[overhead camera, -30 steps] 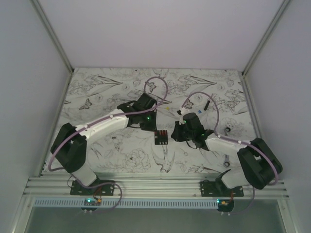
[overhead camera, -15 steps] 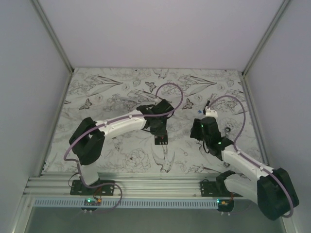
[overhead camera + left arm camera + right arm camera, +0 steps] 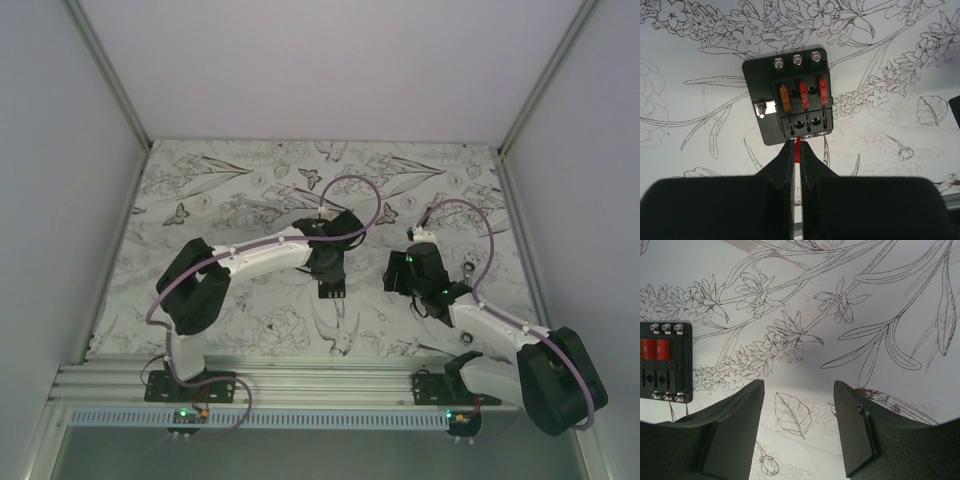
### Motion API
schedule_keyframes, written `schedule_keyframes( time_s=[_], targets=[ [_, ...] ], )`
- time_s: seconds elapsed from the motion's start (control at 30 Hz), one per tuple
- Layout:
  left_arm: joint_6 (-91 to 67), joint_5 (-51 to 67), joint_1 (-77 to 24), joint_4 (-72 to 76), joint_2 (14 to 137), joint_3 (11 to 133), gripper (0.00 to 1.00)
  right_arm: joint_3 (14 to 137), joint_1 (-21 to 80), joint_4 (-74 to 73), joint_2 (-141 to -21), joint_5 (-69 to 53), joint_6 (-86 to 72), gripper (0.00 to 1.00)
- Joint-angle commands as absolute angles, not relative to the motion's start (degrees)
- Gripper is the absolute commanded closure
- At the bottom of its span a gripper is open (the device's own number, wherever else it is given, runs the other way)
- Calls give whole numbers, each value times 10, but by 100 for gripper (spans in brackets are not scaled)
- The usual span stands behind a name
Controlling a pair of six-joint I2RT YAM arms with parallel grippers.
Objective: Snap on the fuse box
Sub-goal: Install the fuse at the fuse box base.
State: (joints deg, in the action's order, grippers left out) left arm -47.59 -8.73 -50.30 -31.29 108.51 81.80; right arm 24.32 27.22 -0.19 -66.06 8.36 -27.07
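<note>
The fuse box (image 3: 331, 287) is a small black square box lying flat on the flower-patterned mat at the centre. In the left wrist view, the fuse box (image 3: 790, 102) shows one orange and two red fuses, with empty slots below them. My left gripper (image 3: 797, 145) is shut on a thin red fuse (image 3: 798, 150) and is right at the box's near edge; in the top view the left gripper (image 3: 329, 272) hangs over the box. My right gripper (image 3: 799, 385) is open and empty, over bare mat to the right of the box (image 3: 665, 362). In the top view it (image 3: 393, 273) is clear of the box.
A small round part (image 3: 467, 268) and another small piece (image 3: 465, 335) lie on the mat at the right, near the right arm. Pale enclosure walls (image 3: 60, 200) close in both sides and the back.
My left arm has come down lower over the fuse box. My right arm has pulled away from the box to the right and then eased slightly back.
</note>
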Motion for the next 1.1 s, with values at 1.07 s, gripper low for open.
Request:
schedule_keyframes(
  time_s=[1.07],
  targets=[
    [-539, -138, -505, -360, 1134, 840, 100, 254, 270, 34, -681, 39, -267, 29]
  ],
)
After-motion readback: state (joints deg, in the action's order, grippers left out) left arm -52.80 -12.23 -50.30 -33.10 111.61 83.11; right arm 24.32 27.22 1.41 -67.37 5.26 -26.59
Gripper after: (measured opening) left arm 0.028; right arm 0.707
